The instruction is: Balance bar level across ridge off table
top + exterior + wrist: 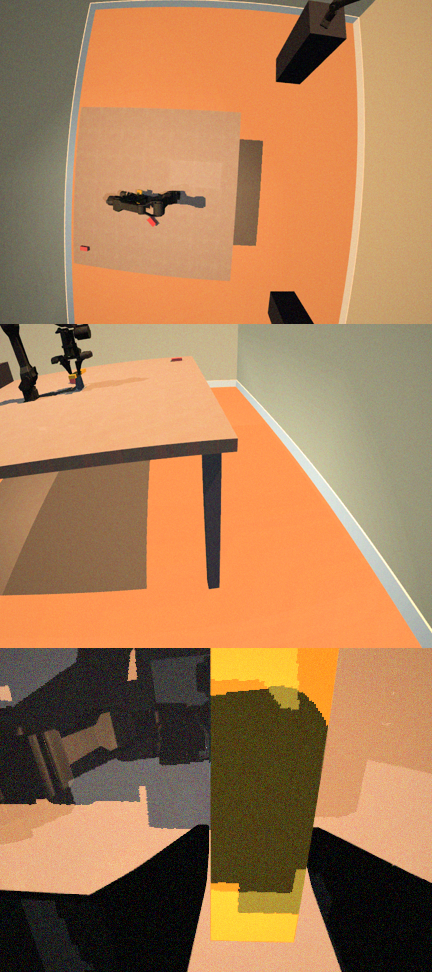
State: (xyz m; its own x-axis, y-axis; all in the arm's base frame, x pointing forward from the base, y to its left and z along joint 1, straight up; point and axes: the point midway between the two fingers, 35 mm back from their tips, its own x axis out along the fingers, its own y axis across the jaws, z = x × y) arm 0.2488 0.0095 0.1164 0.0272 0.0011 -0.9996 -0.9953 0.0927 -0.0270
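Observation:
The yellow-orange bar (pixel 255 928) (pixel 72 377) (pixel 139 191) lies above the table (pixel 139 407), over a small dark blue wedge-shaped ridge (pixel 79 383). It looks about level, clear of the table top in the exterior view, but the contact with the ridge is hidden. My gripper (pixel 75 374) (pixel 257 837) points down with one finger on each side of the bar. The fingers are slightly parted, with a thin gap beside the bar in the wrist view, so they look slack around it. The middle of the bar is in the gripper's shadow. In the top view the arm covers most of the bar and the ridge.
A red block (pixel 151 221) (pixel 71 381) lies on the table beyond the bar as seen from the exterior view. Another red block (pixel 84 248) (pixel 176 359) lies near a table corner. The arm's base (pixel 30 393) stands left of the ridge in the exterior view.

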